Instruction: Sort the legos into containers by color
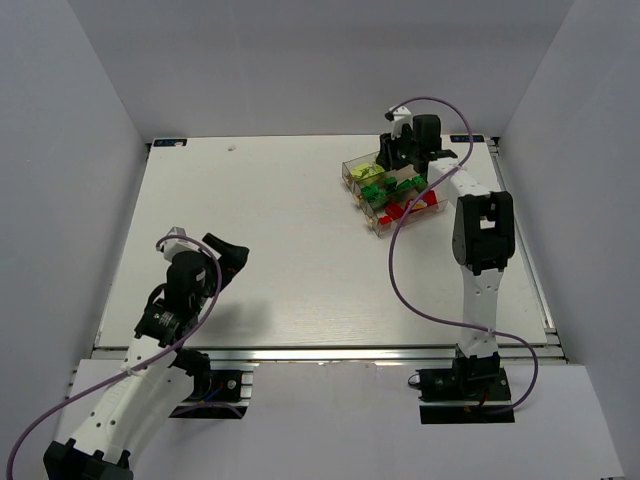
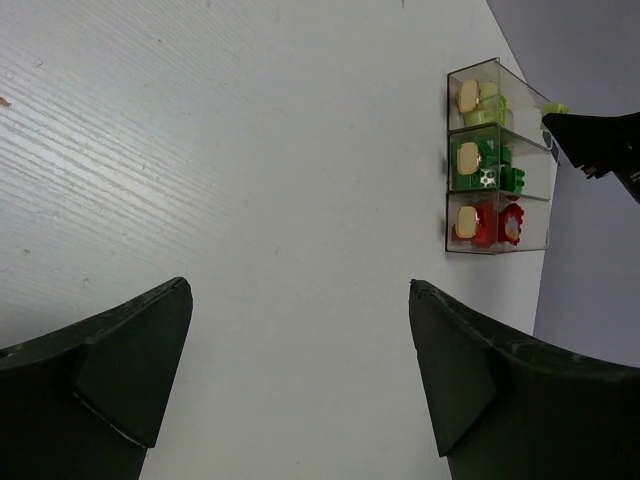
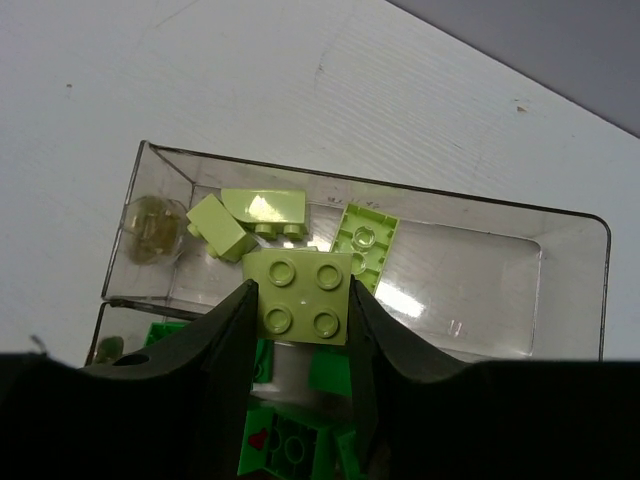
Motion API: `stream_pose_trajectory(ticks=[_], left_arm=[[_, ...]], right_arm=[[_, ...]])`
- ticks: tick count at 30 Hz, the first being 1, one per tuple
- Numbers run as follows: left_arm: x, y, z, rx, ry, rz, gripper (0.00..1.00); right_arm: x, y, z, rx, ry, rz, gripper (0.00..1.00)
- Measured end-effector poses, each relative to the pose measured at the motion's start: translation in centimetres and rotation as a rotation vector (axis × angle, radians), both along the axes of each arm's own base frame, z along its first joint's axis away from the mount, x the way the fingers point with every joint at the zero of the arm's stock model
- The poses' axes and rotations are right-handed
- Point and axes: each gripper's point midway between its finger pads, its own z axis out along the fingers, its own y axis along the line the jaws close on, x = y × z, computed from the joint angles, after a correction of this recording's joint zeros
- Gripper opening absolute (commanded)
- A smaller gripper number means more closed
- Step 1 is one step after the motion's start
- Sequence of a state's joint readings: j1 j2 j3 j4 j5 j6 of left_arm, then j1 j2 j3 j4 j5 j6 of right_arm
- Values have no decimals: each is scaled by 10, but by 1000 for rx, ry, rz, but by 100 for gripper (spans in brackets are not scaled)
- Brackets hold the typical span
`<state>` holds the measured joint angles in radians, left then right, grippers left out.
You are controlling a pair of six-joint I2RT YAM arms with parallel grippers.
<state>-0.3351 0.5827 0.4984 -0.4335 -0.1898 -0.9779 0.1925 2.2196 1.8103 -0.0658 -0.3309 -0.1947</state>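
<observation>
Three joined clear containers (image 1: 395, 190) stand at the table's far right. They also show in the left wrist view (image 2: 497, 160). My right gripper (image 3: 300, 300) is shut on a pale yellow-green four-stud lego (image 3: 300, 297) and holds it above the far container (image 3: 480, 265). That container holds three pale yellow-green legos (image 3: 262, 208). Bright green legos (image 3: 290, 440) lie in the middle container below the fingers. Red legos (image 1: 405, 209) lie in the near container. My left gripper (image 2: 300, 350) is open and empty over bare table at the near left.
The right arm (image 1: 480, 240) reaches up the table's right side with a purple cable (image 1: 400, 270) looping beside it. White walls close in the table on three sides. The left arm (image 1: 180, 300) stands at the near left.
</observation>
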Motion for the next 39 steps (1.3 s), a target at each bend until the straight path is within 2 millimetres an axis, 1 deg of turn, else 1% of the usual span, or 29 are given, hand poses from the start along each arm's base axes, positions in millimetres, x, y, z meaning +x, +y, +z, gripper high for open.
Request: stream_pose_trajectory(ticks=[4, 6, 7, 8, 9, 10, 12, 13, 18, 19, 22, 24, 25, 27, 29, 31, 33, 35, 37, 39], left_arm=[[0, -1, -2, -1, 9, -5, 98], [0, -2, -3, -3, 12, -5, 98], [0, -2, -3, -5, 15, -5, 98], [0, -2, -4, -5, 18, -5, 98], [0, -2, -5, -6, 21, -6, 98], [0, -3, -5, -6, 25, -6, 98], [1, -3, -7, -7, 33, -8, 98], [1, -4, -8, -6, 36, -9, 98], [1, -4, -11, -5, 50, -10, 98], [1, -4, -12, -4, 52, -10, 98], [2, -4, -11, -4, 52, -10, 98], [2, -5, -10, -5, 48, -10, 98], [2, -5, -8, -6, 45, -10, 98], [2, -5, -7, -3, 40, -12, 98], [3, -4, -4, 1, 31, -16, 98], [4, -5, 1, 8, 18, -22, 98], [5, -5, 7, 16, 4, -30, 98], [7, -6, 14, 24, -15, -42, 98], [9, -8, 21, 28, -32, -56, 98], [11, -11, 25, 32, -45, -73, 98]], right_arm=[[7, -1, -6, -8, -4, -12, 33], [12, -1, -8, -9, -13, -16, 38], [14, -1, -8, -11, -18, -18, 45], [16, -1, -9, -13, -22, -20, 49], [17, -2, -9, -15, -26, -23, 50], [19, -2, -10, -17, -29, -26, 57], [20, -3, -12, -23, -33, -28, 61], [20, -3, -13, -26, -33, -28, 65], [21, -4, -15, -32, -35, -25, 75], [21, -4, -15, -32, -35, -25, 88], [19, -2, -15, -28, -29, -15, 89], [13, 0, -11, -22, -15, 0, 89], [11, 0, -6, -18, -13, 6, 89], [1, 2, 9, -5, -16, 25, 89], [-15, 3, 33, 11, -27, 46, 89], [-38, 3, 63, 28, -50, 70, 89], [-63, 2, 97, 46, -90, 93, 89], [-88, 2, 127, 66, -128, 122, 89], [-111, 2, 148, 82, -151, 151, 89], [-133, 0, 159, 95, -155, 174, 89]])
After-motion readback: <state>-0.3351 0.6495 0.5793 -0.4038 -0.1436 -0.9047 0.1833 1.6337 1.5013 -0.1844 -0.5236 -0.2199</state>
